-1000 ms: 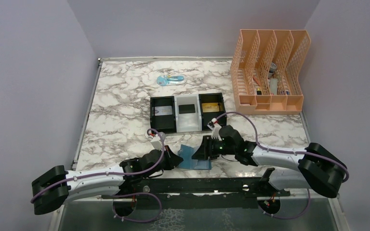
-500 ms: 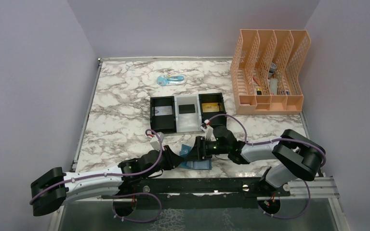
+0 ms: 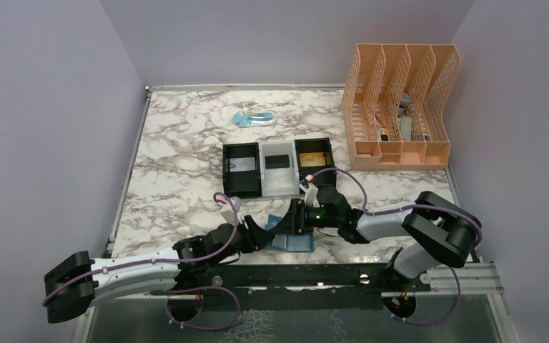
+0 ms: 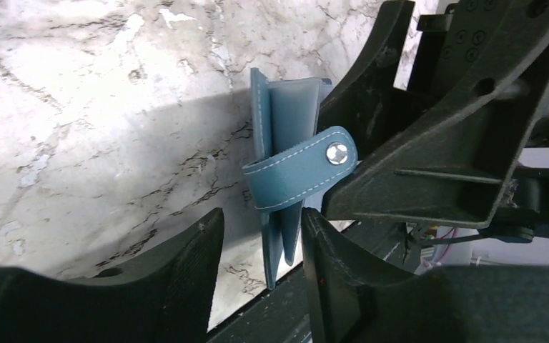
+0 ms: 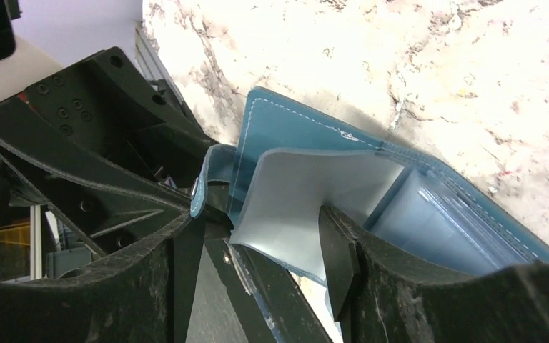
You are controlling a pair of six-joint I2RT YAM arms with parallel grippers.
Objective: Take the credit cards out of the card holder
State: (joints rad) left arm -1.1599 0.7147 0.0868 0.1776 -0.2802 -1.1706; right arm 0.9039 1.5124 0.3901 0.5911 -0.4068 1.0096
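Note:
The teal-blue card holder (image 3: 297, 243) lies half open at the table's near edge, between both grippers. In the left wrist view its flaps (image 4: 286, 121) stand on edge, with a snap strap (image 4: 307, 168) across them. My left gripper (image 3: 262, 233) is open, and the flaps' lower corner sits between its fingers (image 4: 193, 279), close to the right one. My right gripper (image 3: 292, 218) is open from the other side. The pale blue inner flap (image 5: 307, 186) sits between its fingers (image 5: 337, 257). Clear card sleeves (image 5: 450, 221) show inside the holder; I cannot make out a card in them.
A black-and-white three-compartment tray (image 3: 279, 187) stands just behind the grippers, with a card in each compartment. An orange mesh file rack (image 3: 400, 107) stands at the back right. A small blue item (image 3: 251, 118) lies at the back. The black rail (image 3: 293, 275) borders the near edge.
My right gripper has moved left, over the card holder and up to its inner flap. My left gripper has stayed at the holder's left side. The holder has opened a little.

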